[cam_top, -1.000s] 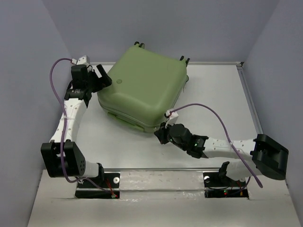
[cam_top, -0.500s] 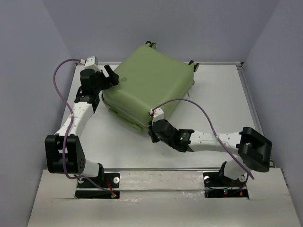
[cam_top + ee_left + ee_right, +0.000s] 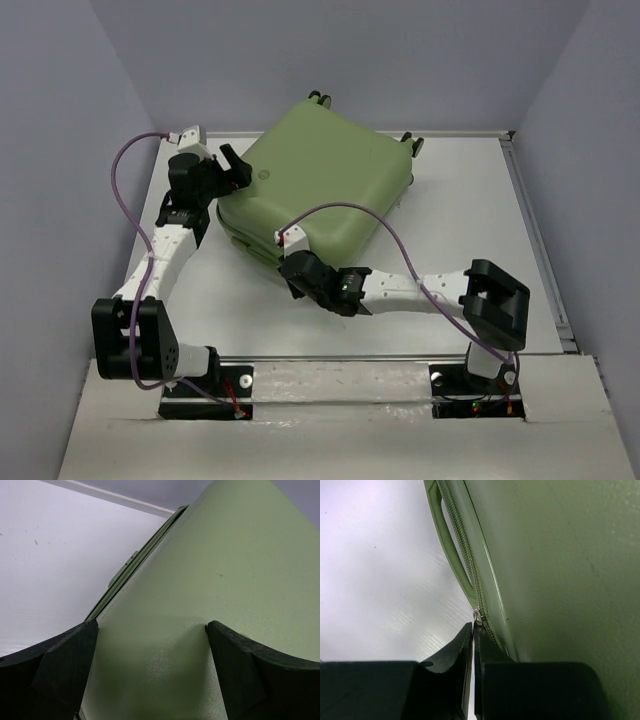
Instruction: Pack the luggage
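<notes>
At the table's (image 3: pixel 470 220) 12 o'clock, the closed sage-green luggage (image 3: pixel 320 185) lies flat, wheels rearward. The left gripper (image 3: pixel 235 168) spreads wide against its 9 o'clock corner; the right gripper (image 3: pixel 290 272), at 6 o'clock, pinches the zipper pull (image 3: pixel 477 615).

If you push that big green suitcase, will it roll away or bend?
Probably slides, not rolls: the suitcase lies flat on the table, its wheels at one edge. The shell looks hard and smooth, so likely stiff and slippery to grip.
</notes>
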Robot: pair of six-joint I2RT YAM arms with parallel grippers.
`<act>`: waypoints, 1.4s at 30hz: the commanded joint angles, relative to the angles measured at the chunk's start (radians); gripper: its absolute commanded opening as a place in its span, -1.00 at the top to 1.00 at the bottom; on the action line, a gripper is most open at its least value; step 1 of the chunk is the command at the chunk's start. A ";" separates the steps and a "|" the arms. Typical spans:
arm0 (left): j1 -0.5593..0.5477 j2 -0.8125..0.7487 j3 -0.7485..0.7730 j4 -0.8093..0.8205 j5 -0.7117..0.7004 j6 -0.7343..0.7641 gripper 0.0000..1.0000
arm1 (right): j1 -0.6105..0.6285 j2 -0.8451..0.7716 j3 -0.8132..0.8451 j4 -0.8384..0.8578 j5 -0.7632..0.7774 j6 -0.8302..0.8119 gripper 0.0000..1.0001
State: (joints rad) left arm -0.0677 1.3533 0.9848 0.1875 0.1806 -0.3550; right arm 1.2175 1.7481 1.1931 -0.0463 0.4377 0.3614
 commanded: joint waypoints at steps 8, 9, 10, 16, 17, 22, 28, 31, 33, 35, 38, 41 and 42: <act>0.037 -0.046 -0.100 -0.207 0.307 -0.058 -0.96 | 0.051 0.266 0.611 0.014 -0.209 -0.124 0.86; 0.039 -0.057 -0.125 -0.195 0.312 -0.058 -0.96 | 0.051 0.257 0.603 0.029 -0.252 -0.134 0.86; 0.039 -0.057 -0.126 -0.195 0.336 -0.071 -0.96 | 0.051 0.245 0.587 0.029 -0.279 -0.131 0.86; 0.034 -0.063 -0.143 -0.157 0.362 -0.078 -0.96 | 0.051 0.033 0.372 0.020 -0.255 -0.053 -0.35; 0.034 -0.075 -0.146 -0.157 0.356 -0.078 -0.96 | 0.051 -0.023 0.262 0.017 -0.249 -0.047 -0.64; 0.032 -0.083 -0.138 -0.154 0.349 -0.076 -0.96 | -0.039 -0.443 -0.063 -0.038 -0.157 0.029 -0.99; -0.053 -0.117 -0.112 -0.228 0.223 -0.032 -0.97 | -0.396 -0.738 -0.246 -0.124 -0.101 0.151 -0.99; -0.109 -0.125 -0.104 -0.249 0.155 -0.018 -0.98 | -0.637 -0.774 -0.262 -0.144 -0.212 0.157 -0.99; -0.132 -0.121 -0.106 -0.250 0.152 -0.019 -0.98 | -0.817 -0.721 -0.257 -0.141 -0.336 0.172 -0.99; -0.145 -0.115 -0.107 -0.253 0.154 -0.019 -0.98 | -0.901 -0.662 -0.231 -0.129 -0.479 0.180 -0.99; -0.197 -0.111 -0.110 -0.258 0.149 -0.025 -0.98 | -0.901 -0.540 -0.172 -0.106 -0.569 0.171 -0.99; -0.292 -0.115 -0.112 -0.267 0.106 -0.039 -0.98 | -0.911 -0.422 -0.104 -0.095 -0.660 0.157 -0.99; -0.316 -0.120 -0.112 -0.269 0.099 -0.045 -0.98 | -0.911 -0.394 -0.089 -0.089 -0.697 0.151 -0.99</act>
State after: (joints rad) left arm -0.2306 1.2121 0.8948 0.0887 0.1932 -0.3771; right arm 0.2989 1.2594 1.0100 -0.1402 -0.0391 0.5430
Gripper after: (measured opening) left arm 0.990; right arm 0.996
